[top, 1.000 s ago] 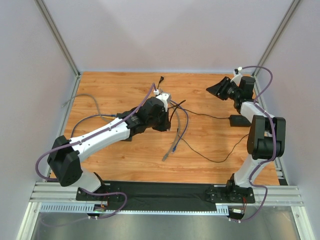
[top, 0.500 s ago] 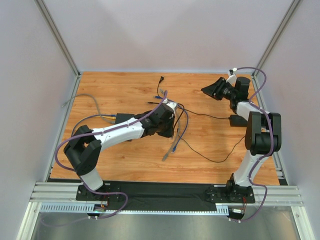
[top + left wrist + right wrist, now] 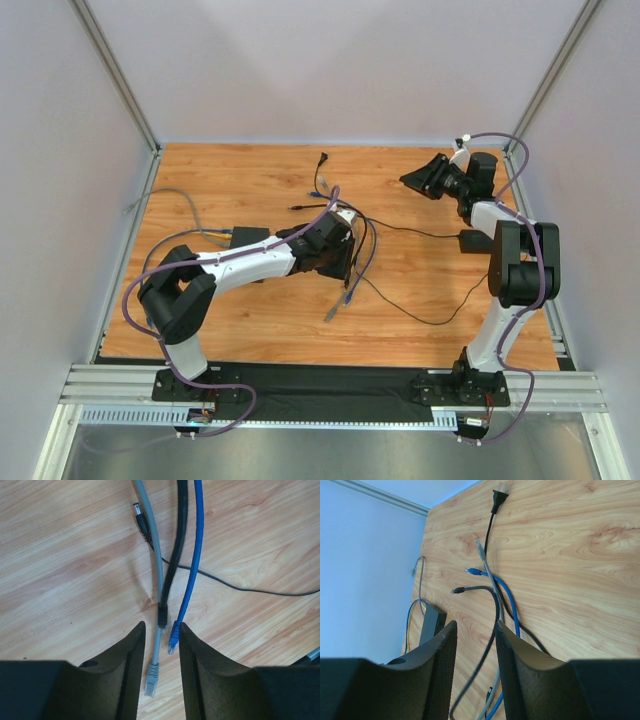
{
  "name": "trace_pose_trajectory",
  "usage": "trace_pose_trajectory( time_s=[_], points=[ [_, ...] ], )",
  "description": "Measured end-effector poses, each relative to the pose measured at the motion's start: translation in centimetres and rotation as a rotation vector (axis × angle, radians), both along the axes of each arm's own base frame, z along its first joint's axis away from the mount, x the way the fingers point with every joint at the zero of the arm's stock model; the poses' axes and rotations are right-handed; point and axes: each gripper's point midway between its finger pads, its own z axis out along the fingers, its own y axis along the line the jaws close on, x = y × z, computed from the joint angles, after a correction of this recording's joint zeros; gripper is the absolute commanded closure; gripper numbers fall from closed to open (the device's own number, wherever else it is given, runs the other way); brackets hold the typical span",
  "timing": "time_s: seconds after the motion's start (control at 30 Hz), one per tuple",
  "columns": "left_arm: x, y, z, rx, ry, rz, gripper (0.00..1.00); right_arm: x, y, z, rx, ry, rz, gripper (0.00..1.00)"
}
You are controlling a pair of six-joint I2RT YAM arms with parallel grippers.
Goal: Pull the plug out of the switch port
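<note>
While my left jaws (image 3: 161,627) stand slightly open over the loose plug (image 3: 162,616), right jaws (image 3: 412,182) open at two o'clock, only lifting clear seems due.

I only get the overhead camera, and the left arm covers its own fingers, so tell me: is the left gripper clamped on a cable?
Observer: No. In the left wrist view, the left gripper has its jaws apart with nothing between them.
Operator: What lies under it?
Observer: Three loose cable ends on the table: a gray plug, a black plug and a blue plug.
Operator: And the right gripper?
Observer: Its own camera shows the right gripper open and empty.
</note>
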Motion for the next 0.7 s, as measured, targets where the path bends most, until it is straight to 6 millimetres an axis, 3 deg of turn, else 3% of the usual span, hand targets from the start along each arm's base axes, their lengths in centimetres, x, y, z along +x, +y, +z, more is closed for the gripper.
trace_pose_trajectory(
  time_s=[0.1,0.33,0.7],
  points=[
    [0.1,0.0,0.0,-0.002,-0.001,0.004,0.45,0.0,0.2,-0.2,0.001,0.007,0.006,0.62],
    [0.2,0.5,1.0,-0.008,-0.032,0.025,0.42,0.1,1.0,0.3,-0.002,0.001,0.024,0.61],
    [0.1,3.6,7.2,-0.091,-0.17,0.086,0.41,0.1,2.7,0.2,-0.029,0.006,0.066,0.61]
  ],
)
